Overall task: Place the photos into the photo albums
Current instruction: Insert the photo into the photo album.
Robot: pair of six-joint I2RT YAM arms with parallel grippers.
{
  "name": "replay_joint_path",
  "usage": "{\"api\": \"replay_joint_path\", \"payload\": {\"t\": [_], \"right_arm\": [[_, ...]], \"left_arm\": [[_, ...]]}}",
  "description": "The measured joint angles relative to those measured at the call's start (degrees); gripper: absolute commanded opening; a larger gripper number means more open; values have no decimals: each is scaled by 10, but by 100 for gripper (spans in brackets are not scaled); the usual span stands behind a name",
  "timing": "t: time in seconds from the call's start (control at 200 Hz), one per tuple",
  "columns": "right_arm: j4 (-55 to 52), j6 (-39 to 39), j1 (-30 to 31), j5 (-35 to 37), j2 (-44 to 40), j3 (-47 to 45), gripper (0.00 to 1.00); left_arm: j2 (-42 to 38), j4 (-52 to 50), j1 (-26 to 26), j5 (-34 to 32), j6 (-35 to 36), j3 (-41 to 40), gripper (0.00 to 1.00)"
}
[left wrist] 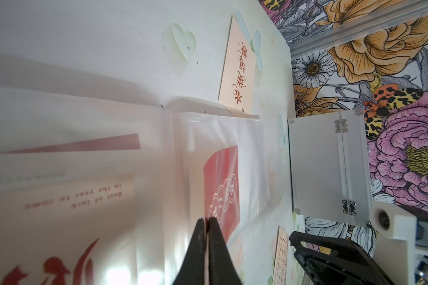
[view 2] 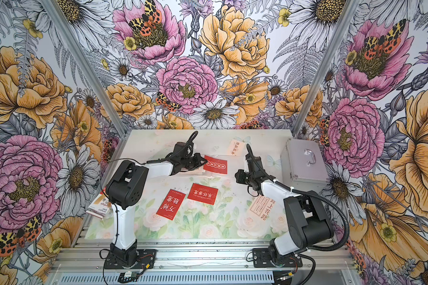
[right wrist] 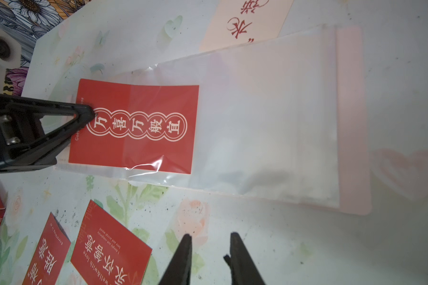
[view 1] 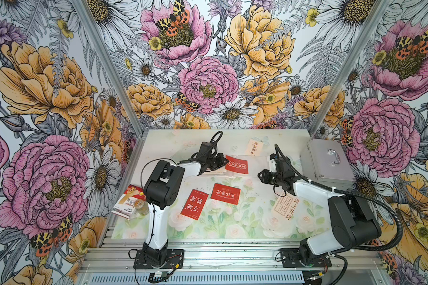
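Left gripper (left wrist: 206,220), jaws together as a poker, nudges the red photo (right wrist: 146,98) toward 3 o'clock into the album sleeve (right wrist: 257,118); right gripper (right wrist: 210,236) hovers parted, empty.

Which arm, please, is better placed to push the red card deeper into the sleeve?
Probably left: the left pincer, shut, touches the card's exposed end; the right pincer hovers open over bare mat.

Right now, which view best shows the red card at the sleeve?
The right wrist view: the red card is large and sharp, partly under the clear sleeve. Both top views show it small; the left wrist view, only a blurred part.
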Motion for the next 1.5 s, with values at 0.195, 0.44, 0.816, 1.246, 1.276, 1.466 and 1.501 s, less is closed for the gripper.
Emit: {"api": "replay_joint_path", "payload": {"t": [0.195,0.44,0.816,1.246,1.276,1.466,1.501], "right_arm": [[0,0,0,0,0,0,28],[0,0,0,0,0,0,28],[0,0,0,0,0,0,29],[0,0,0,0,0,0,29],[0,0,0,0,0,0,29],[0,0,0,0,0,0,29],[0,0,0,0,0,0,29]], "left_arm": [[2,-4,-6,-22,-11,0,13],[15,-5,-20,-26,-13,20,17],[21,-6,-26,-30,-22,22,34],[21,-137,-32,-92,61,64,36],[20,-150,-33,-98,70,73,35],[9,-196,-33,-116,106,80,25],[9,-202,-33,-119,110,80,24]]}}
